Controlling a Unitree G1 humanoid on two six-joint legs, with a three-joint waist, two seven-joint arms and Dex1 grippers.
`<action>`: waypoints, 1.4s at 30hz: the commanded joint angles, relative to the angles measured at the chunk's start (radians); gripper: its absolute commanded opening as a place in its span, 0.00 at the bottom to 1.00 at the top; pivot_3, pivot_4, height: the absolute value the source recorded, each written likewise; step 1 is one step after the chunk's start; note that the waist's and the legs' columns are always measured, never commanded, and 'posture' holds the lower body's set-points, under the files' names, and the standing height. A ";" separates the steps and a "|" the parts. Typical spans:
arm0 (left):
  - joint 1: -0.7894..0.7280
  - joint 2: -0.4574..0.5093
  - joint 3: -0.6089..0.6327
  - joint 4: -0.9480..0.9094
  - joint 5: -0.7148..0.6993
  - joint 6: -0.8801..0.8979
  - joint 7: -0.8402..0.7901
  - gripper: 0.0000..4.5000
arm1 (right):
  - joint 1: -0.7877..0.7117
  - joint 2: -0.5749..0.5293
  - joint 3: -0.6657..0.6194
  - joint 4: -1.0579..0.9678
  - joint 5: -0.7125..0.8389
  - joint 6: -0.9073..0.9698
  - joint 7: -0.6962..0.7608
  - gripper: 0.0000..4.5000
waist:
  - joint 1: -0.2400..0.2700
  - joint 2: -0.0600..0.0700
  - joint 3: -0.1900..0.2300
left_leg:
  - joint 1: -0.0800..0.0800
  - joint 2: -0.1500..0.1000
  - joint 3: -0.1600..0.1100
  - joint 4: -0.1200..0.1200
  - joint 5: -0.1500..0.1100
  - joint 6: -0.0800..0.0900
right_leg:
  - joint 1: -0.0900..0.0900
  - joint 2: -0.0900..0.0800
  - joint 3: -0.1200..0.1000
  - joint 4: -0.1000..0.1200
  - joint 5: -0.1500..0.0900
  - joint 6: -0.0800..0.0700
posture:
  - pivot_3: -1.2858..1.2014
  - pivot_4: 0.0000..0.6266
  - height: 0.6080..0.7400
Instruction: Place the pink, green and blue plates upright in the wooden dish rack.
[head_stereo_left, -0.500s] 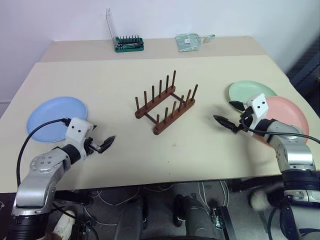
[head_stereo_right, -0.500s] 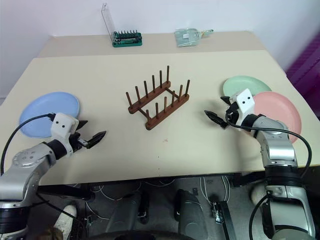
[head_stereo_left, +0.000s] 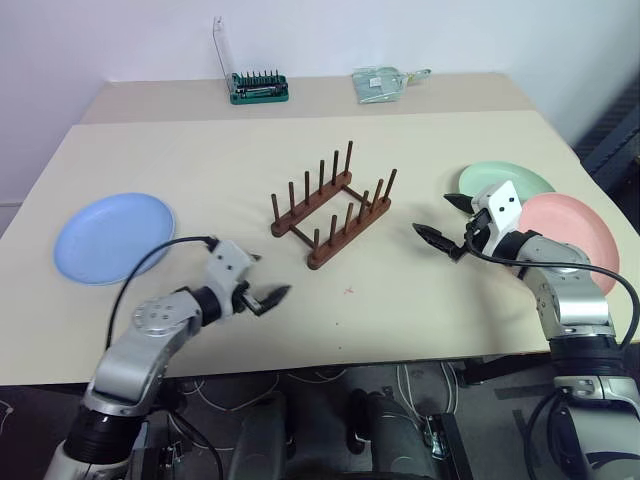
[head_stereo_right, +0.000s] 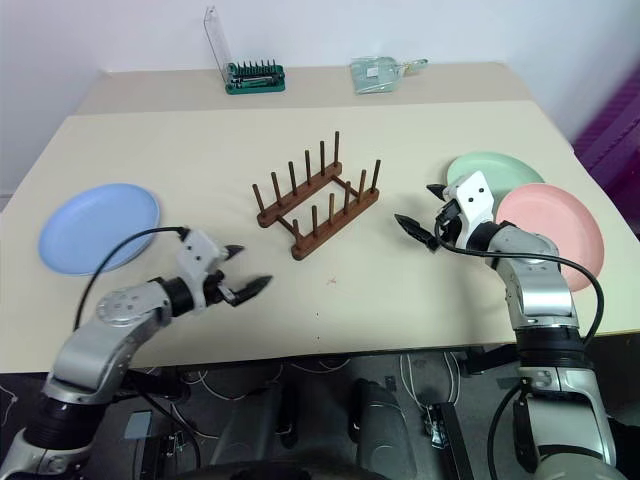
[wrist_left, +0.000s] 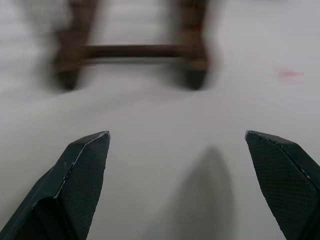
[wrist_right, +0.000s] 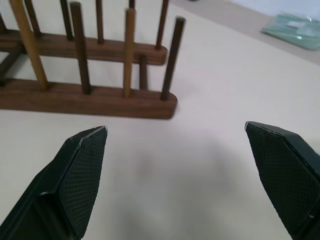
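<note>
Left claw moved nearer diagonal rack

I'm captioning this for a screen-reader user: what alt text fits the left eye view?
An empty wooden dish rack stands mid-table, with the open left gripper and open right gripper on either side, holding nothing. The blue plate lies flat at far left; the green plate and pink plate lie at far right.

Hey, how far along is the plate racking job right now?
Nothing is done yet: the wooden dish rack holds no plates. Nothing is in hand; the left gripper and right gripper are open. Left: the blue plate, green plate and pink plate lie flat.
</note>
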 joint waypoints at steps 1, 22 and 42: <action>-0.069 -0.049 -0.124 0.072 0.069 -0.049 -0.012 0.99 | 0.020 0.002 -0.025 -0.063 0.013 0.005 -0.021 1.00 | 0.004 0.001 0.000 | 0.000 0.000 0.000 0.000 0.000 0.000 | 0.000 0.000 0.000 0.000 0.000 0.000 | 0.52 0.24 0.92; -0.326 -0.220 -0.176 0.561 0.192 -0.378 -0.125 0.17 | 0.165 -0.038 -0.004 -0.174 -0.053 0.002 -0.052 1.00 | 0.026 0.006 -0.005 | 0.001 -0.001 -0.002 0.004 0.000 0.001 | 0.004 0.000 -0.001 0.000 -0.001 -0.001 | 0.52 0.24 0.92; -0.521 -0.157 -0.122 0.930 0.215 -0.501 -0.392 0.73 | 0.293 -0.086 -0.020 -0.321 -0.064 0.072 -0.038 0.84 | 0.013 0.005 -0.005 | 0.000 0.000 -0.001 0.004 -0.001 0.001 | 0.002 0.000 -0.001 0.000 0.001 0.002 | 0.52 0.24 0.92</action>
